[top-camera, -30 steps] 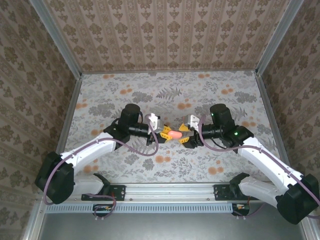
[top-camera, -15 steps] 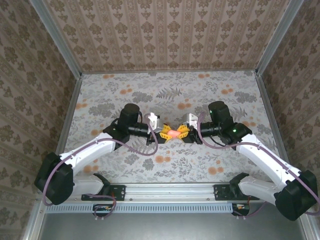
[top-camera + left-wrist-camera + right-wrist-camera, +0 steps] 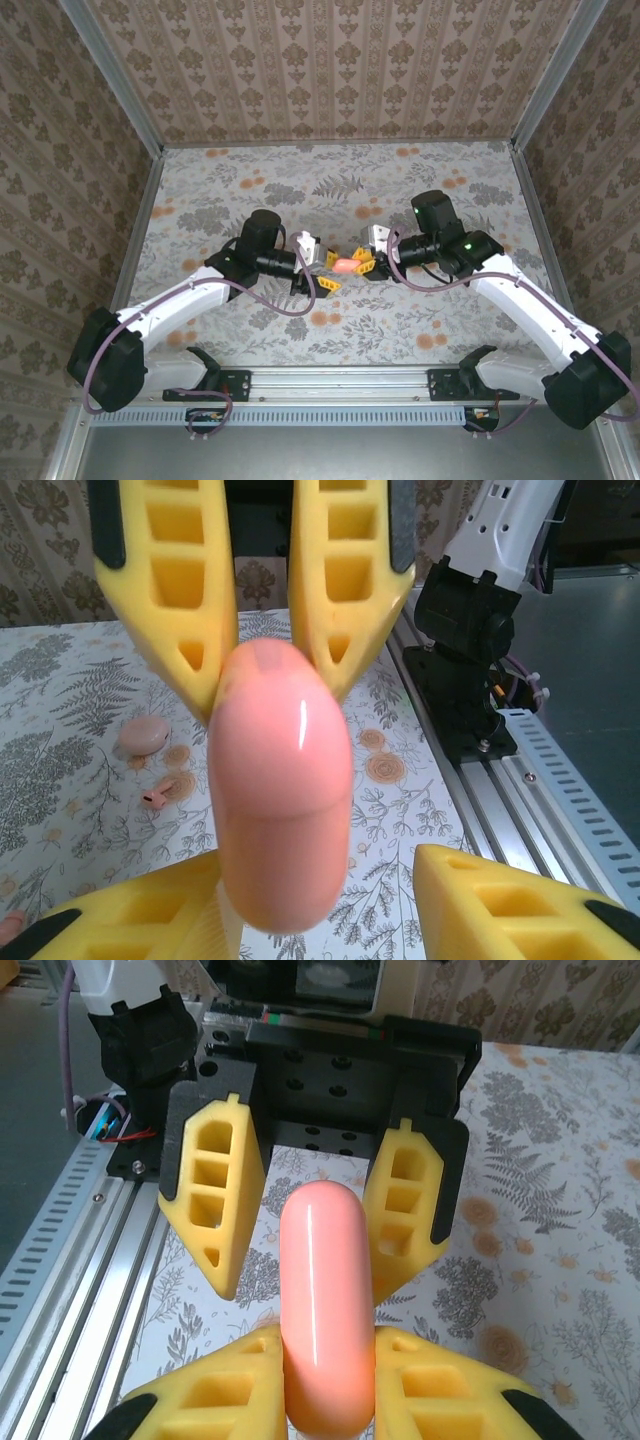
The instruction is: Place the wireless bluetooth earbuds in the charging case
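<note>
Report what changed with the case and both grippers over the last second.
The right gripper closed on the charging case and now clamps it. The left gripper, which held it before, opened its jaws and let go, so the case was handed over. The case stayed where it was, up off the table between the two grippers.

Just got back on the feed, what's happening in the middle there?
Both arms meet above the middle of the table with the charging case between them. The right gripper is clamped shut on one end of it. The left gripper stands open around the other end. The lid looks closed. One earbud and what looks like the second bud lie on the table, outside the case.
</note>
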`<state>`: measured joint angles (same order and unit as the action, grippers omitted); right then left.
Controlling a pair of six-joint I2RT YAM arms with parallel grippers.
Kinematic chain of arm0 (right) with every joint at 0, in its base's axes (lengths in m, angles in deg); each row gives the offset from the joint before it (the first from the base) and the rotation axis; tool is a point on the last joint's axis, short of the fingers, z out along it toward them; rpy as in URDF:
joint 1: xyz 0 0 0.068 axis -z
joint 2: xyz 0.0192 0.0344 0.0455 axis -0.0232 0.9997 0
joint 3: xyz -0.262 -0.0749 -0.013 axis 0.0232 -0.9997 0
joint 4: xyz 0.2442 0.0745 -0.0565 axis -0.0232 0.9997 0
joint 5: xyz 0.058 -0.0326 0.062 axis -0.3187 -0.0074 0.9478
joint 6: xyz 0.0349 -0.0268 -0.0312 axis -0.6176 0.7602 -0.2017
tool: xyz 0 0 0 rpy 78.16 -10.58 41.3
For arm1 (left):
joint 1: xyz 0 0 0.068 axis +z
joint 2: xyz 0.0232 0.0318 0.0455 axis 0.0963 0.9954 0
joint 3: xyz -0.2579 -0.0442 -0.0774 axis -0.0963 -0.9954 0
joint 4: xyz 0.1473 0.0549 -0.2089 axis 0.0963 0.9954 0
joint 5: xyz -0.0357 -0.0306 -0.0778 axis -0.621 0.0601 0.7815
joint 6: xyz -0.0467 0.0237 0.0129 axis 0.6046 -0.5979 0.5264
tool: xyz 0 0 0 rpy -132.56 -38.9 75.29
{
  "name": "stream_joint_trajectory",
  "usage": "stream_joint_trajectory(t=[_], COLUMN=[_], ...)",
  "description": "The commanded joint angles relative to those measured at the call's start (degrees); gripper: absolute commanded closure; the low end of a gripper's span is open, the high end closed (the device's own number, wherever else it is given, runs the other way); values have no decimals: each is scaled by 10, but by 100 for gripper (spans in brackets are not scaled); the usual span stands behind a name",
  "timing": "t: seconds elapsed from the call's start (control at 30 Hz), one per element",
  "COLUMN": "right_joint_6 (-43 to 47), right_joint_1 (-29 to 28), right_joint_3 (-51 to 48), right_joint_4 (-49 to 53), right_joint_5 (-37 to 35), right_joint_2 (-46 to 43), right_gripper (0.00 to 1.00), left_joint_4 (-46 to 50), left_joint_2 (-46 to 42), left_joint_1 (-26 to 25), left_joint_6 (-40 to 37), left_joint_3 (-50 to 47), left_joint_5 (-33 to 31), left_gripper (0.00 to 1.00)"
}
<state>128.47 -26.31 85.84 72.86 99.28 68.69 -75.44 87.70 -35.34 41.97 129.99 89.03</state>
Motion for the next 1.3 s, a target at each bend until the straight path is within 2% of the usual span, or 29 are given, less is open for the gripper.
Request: stream_joint_trajectory(t=[0.0,0.47,0.67,0.87,1.03,1.27], right_joint_6=[20,8,1,-3,-46,-93], right_joint_1=[-4,-4,-4,-4,-3,19], right_joint_3=[13,5,3,3,-3,14], right_joint_4=[15,9,3,0,-35,-52], right_joint_5=[27,31,32,31,12,-17], right_joint_2=[8,21,24,24,22,28], right_gripper=[80,80,80,79,67,64], left_joint_4=[5,-39,-41,-41,-33,-23], left_joint_2=[-11,-20,-22,-24,-24,-25], left_joint_1=[-3,-3,-3,-3,-3,-4], left_joint_6=[-9,17,19,19,12,7], left_joint_3=[15,3,1,-2,-1,-2], left_joint_5=[11,-3,-5,-17,-16,-12], left_gripper=[55,58,66,78,82,82])
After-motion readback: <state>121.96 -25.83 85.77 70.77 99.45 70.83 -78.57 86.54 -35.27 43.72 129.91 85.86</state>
